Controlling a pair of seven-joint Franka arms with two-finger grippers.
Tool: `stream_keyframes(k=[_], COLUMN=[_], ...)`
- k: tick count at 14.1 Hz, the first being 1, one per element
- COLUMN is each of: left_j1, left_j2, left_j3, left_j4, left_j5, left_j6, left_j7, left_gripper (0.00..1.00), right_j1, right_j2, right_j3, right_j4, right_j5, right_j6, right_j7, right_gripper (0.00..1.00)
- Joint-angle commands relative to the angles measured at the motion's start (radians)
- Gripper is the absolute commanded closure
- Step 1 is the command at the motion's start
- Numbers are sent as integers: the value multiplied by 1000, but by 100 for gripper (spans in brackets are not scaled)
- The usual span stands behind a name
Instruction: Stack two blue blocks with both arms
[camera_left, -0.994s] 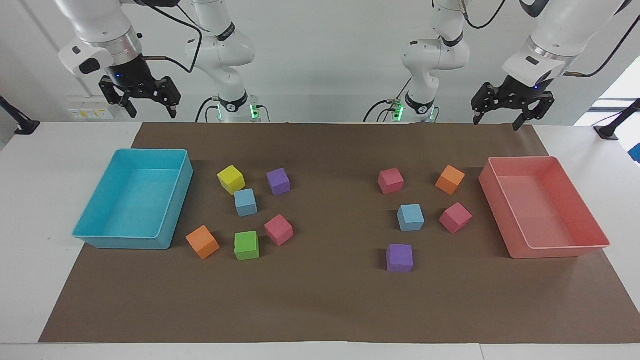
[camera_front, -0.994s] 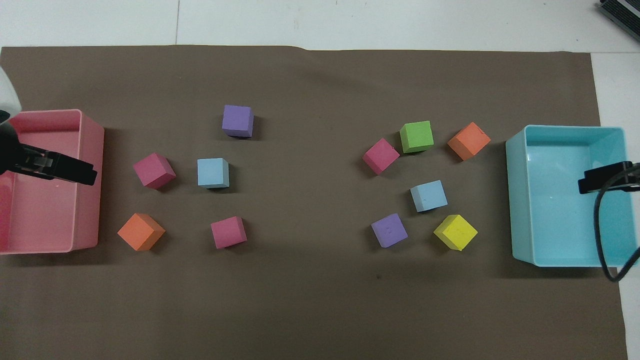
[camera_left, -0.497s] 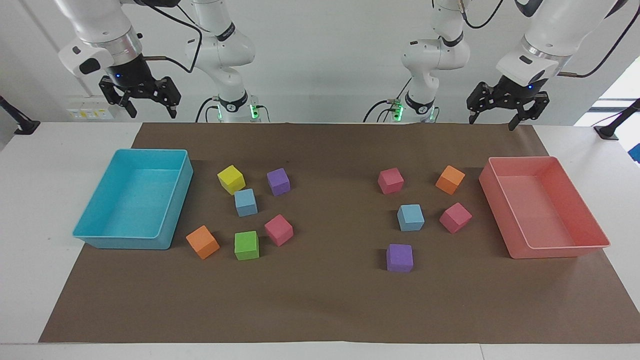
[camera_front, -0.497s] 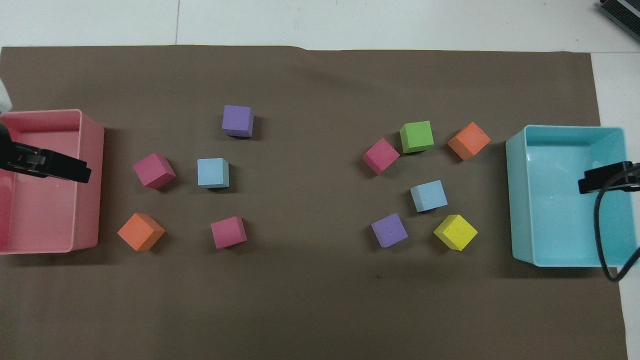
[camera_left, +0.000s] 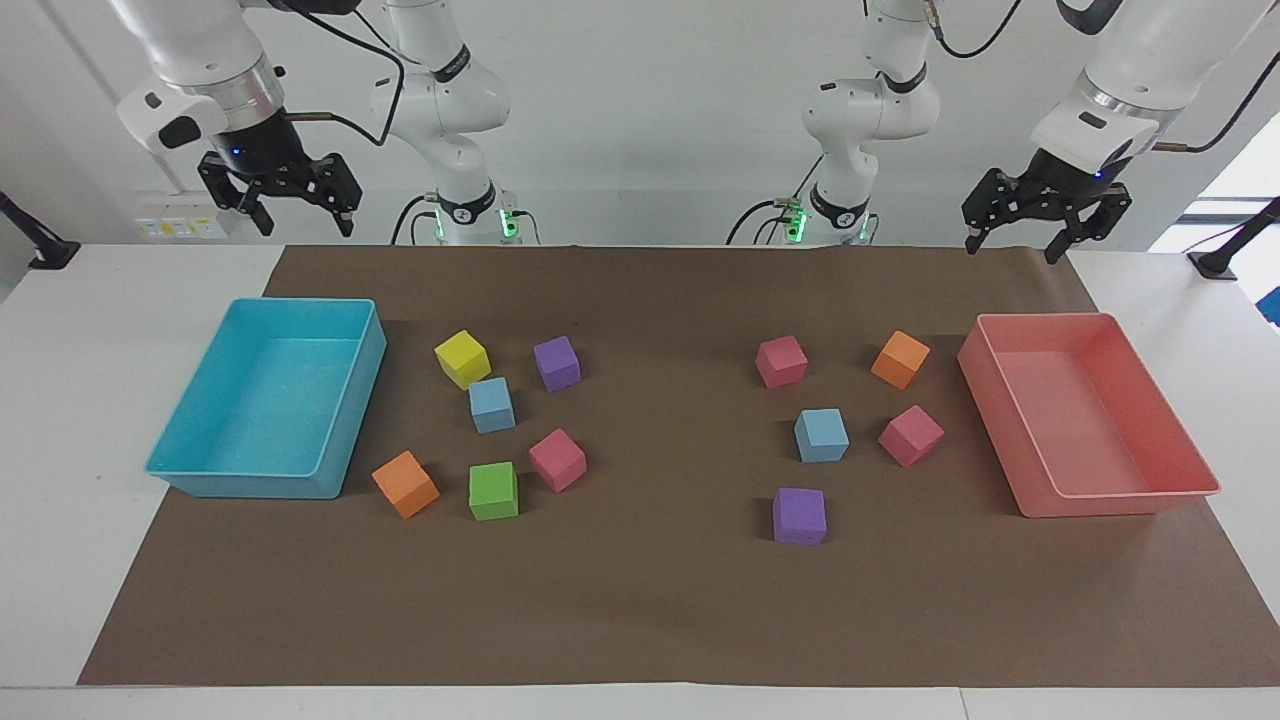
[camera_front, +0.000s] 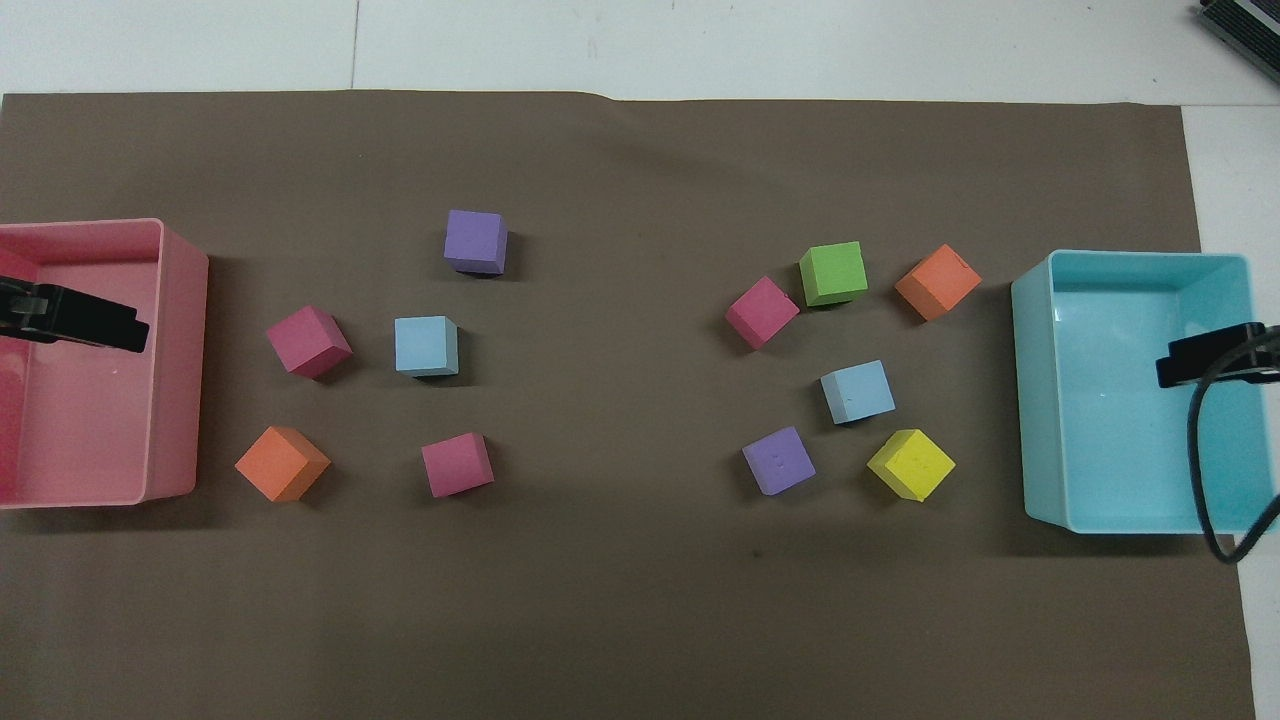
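Facing view: my left gripper (camera_left: 1046, 225) and right gripper (camera_left: 279, 200) hang released and empty over the table's robot-side edge. One blue block (camera_left: 821, 435) lies toward the pink tray (camera_left: 1195, 487), nearer my left arm; the other blue block (camera_left: 492, 404) lies toward the turquoise tray (camera_left: 240, 487), nearer my right.

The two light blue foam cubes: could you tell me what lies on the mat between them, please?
Nothing: between the light blue foam cube and the other light blue foam cube the brown mat is bare, clearest in the overhead view.
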Motion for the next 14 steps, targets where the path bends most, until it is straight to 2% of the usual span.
stream_keyframes(k=[1, 14], left_j1=[14, 14], left_j2=[-10, -13], left_j3=[-8, -8], left_j4=[-7, -10], left_j5=[-1, -1], left_j6=[14, 11], left_j7=[5, 5], left_gripper=[0, 0], right_j1=[-7, -7], right_j2=[6, 1], right_j3=[4, 4], right_j4=[15, 11], right_j5=[-15, -15], right_j6=[-17, -34], right_j7=[-25, -30], right_gripper=[0, 0])
